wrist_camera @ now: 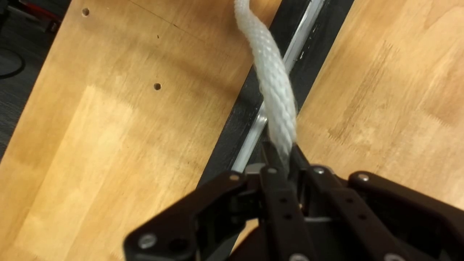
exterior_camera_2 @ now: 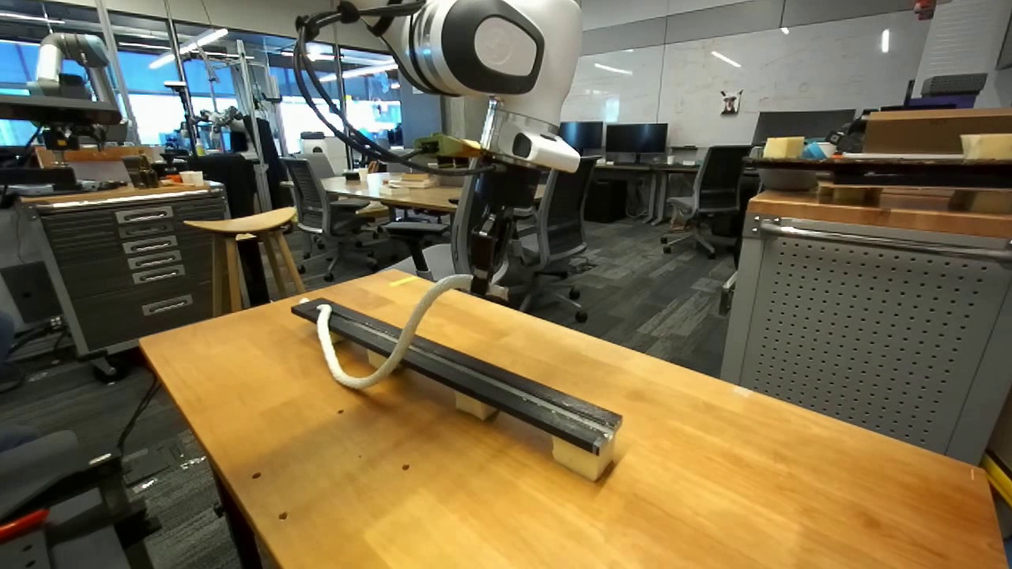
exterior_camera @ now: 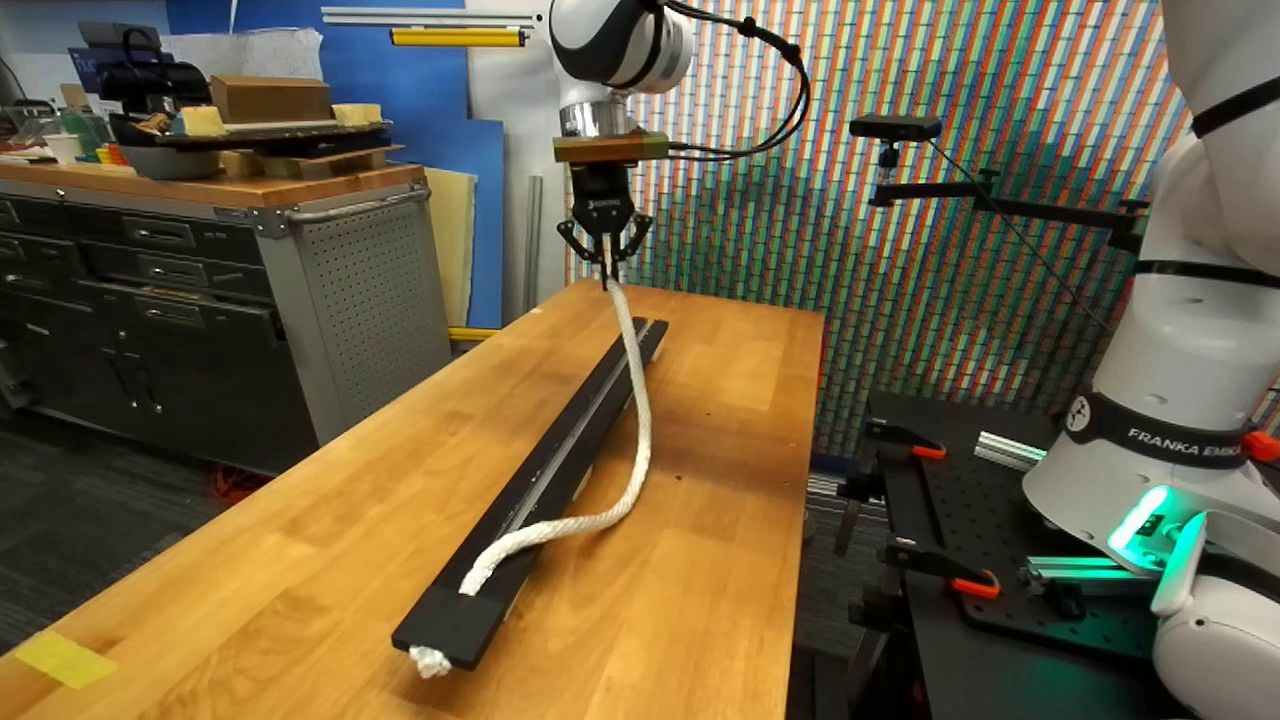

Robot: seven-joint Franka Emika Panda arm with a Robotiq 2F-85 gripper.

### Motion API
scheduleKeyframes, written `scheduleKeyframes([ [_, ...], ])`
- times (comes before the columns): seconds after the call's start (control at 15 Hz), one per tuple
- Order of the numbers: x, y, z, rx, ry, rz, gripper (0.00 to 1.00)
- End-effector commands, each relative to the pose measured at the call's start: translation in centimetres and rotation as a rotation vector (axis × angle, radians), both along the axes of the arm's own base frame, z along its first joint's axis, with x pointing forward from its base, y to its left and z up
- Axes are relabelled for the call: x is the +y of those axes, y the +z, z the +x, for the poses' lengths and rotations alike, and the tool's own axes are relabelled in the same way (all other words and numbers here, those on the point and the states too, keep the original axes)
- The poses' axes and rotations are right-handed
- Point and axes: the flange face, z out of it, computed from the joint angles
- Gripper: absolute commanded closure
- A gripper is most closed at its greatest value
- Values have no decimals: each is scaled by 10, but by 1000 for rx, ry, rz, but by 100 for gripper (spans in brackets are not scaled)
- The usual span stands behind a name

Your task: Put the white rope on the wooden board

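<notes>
Rope partly on the board, upper stretch pinched

The rope [exterior_camera: 643,420] is a white cord of braided strands, bent in a loose S. The board [exterior_camera: 550,472] is long, flat and black, with a shiny grey strip [wrist_camera: 306,25] along its middle; the tabletop [exterior_camera: 740,400] beneath is honey-coloured wood. In an exterior view the rope lies on the board's seven o'clock end, with a frayed white tuft [exterior_camera: 430,660] at the tip. From there it swings past the board's edge towards two o'clock, out over the tabletop, then climbs to twelve.

There the fingers [wrist_camera: 270,156] grip it, close together with just the rope's thickness between them. The arm [exterior_camera: 620,50] reaches in from twelve o'clock in both exterior views, bent so that the fingers point down to six, clear of the board.

The wrist view gives the rope's weave and, at ten o'clock, a round hole [wrist_camera: 157,86] in the tabletop. Pale blocks [exterior_camera_2: 581,457] under the board, the nearest at its four o'clock end, stand out in an exterior view. The robot's green-lit base [exterior_camera: 1100,490] fills an exterior view between three and four o'clock. Whether the rope's low bend touches the tabletop, I cannot tell.
</notes>
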Motion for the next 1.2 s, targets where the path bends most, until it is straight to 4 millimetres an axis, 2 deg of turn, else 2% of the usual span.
scheduleKeyframes([
  [0.0,0,1,0,1,0,0,97],
  [0.2,-6,8,5,-19,-30,-10,97],
  [0.33,-17,15,10,-36,-76,-24,97],
  [0.8,-96,50,17,-107,-231,-59,97],
  [0.93,-113,50,16,-99,-252,-68,97],
  [1.13,-131,40,15,-78,-270,-68,97],
])
